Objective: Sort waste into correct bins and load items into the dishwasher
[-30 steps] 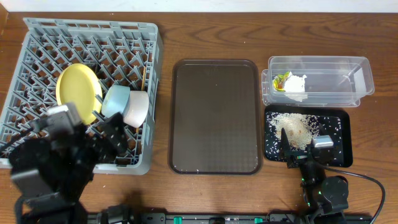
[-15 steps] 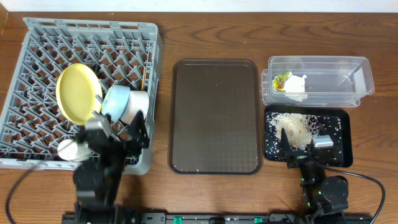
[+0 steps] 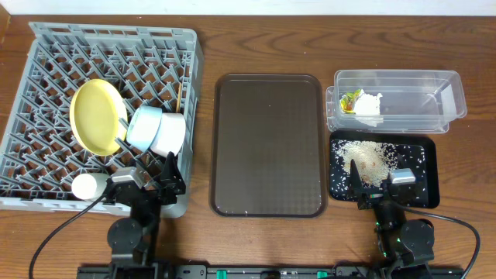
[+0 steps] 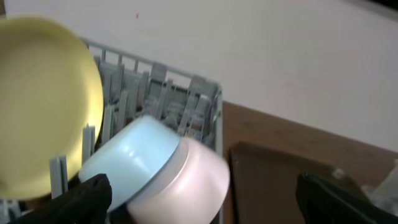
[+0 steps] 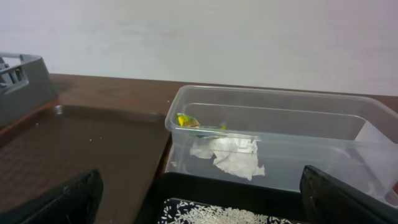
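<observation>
The grey dishwasher rack (image 3: 46,46) holds the yellow plate (image 3: 97,116) on edge, the light blue bowl (image 3: 143,126), the white bowl (image 3: 170,134) and the chopsticks (image 3: 180,97). My left gripper (image 3: 147,182) stands open at the rack's near edge, just short of the bowls (image 4: 155,162), holding nothing. The clear bin (image 3: 403,101) contains the snack wrapper (image 5: 186,120) and the tissue (image 5: 227,155). Rice (image 3: 368,159) lies in the black bin (image 3: 422,174). My right gripper (image 5: 202,205) is open and empty at that bin's near edge.
A brown serving tray (image 3: 267,143) lies between the rack and the bins. A small white round thing (image 3: 85,184) sits at the rack's near edge beside my left arm. Bare wooden table runs along the far side.
My left arm has drawn back from over the rack to its near edge, uncovering the small white round thing there. The right arm has not moved.
</observation>
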You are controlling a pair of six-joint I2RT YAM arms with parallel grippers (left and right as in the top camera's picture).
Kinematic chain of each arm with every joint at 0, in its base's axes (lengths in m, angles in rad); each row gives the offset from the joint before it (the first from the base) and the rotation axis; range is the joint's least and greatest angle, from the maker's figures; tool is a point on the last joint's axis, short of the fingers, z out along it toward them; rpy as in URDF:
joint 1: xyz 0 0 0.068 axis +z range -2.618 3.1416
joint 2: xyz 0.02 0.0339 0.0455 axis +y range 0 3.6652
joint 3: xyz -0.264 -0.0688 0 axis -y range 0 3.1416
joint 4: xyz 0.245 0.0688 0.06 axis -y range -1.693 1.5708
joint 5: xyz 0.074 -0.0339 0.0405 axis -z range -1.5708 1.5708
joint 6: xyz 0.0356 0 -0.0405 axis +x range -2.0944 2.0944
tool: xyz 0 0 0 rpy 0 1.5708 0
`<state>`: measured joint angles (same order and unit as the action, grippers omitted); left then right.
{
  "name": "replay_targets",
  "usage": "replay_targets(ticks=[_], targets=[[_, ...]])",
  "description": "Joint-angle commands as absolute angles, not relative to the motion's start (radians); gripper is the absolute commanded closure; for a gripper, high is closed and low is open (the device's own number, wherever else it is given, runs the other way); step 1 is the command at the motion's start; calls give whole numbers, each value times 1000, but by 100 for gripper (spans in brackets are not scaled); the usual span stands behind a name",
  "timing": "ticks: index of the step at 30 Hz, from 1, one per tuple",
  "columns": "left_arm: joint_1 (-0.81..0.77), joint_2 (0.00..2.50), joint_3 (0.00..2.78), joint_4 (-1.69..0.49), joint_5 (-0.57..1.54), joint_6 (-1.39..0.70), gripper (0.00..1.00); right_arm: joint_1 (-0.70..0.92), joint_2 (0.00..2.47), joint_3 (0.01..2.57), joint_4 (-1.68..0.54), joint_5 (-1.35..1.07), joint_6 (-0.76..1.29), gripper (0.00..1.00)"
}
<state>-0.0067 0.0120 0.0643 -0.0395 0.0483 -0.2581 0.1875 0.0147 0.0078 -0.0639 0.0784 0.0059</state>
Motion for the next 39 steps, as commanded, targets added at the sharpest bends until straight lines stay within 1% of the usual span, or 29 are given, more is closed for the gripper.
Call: replay_targets(ticks=[1, 6, 39], targets=[[-1, 1, 14, 2, 36, -237, 5, 176, 11, 6, -67, 77, -5, 1], [-1, 3, 4, -70, 32, -237, 5, 176, 11, 6, -67, 77, -5, 1], [-1, 11, 4, -67, 33, -237, 5, 176, 11, 6, -67, 77, -5, 1]])
